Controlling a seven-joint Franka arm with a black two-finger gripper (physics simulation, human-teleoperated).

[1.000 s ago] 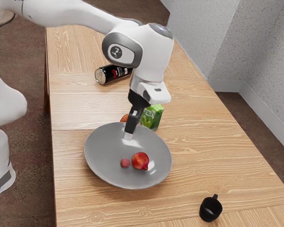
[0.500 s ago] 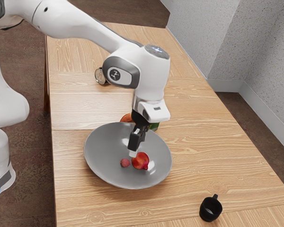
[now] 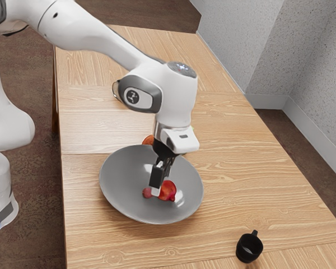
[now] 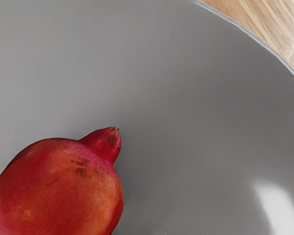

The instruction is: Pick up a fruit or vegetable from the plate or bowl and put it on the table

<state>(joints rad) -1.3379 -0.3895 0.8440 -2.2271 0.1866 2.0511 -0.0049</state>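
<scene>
Over the plate (image 3: 116, 204), our gripper (image 3: 158, 189) partly hides the small red fruit (image 3: 147, 193); we can't tell its opening. In the plate lies the pomegranate (image 3: 168, 191), cut off in our wrist view, crown and long axis roughly toward the mug-side rim.

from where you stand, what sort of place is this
Possibly a dining area or kitchen: a wooden table bears a gray plate with red fruit and a black mug.

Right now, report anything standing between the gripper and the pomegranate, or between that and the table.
Nothing visible between the gripper and the pomegranate; between it and the table, the gray bowl's base.
</scene>
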